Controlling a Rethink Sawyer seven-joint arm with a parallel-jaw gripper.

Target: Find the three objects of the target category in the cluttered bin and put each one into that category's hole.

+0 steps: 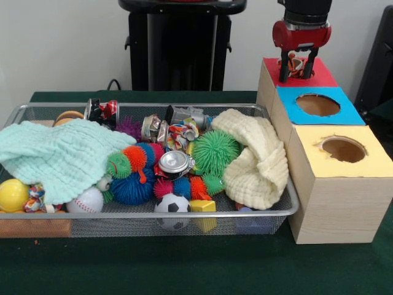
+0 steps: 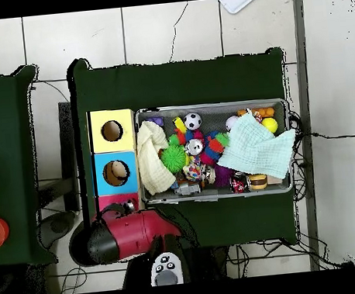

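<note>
1. The gripper hangs right over the red hole at the far end of the wooden sorting box, placed so that a thing let go would fall straight in.
2. Between its spread fingers sits a small orange-and-white object, perhaps a toy; whether it is clasped or already loose I cannot tell.
3. Remaining candidates lie in the wire bin to the left on the green surface: crushed cans, spiky balls, cloths.

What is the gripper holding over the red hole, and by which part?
The gripper hangs over the red-topped hole with something small and orange between its jaws. What it is, and which part is held, cannot be told.
</note>
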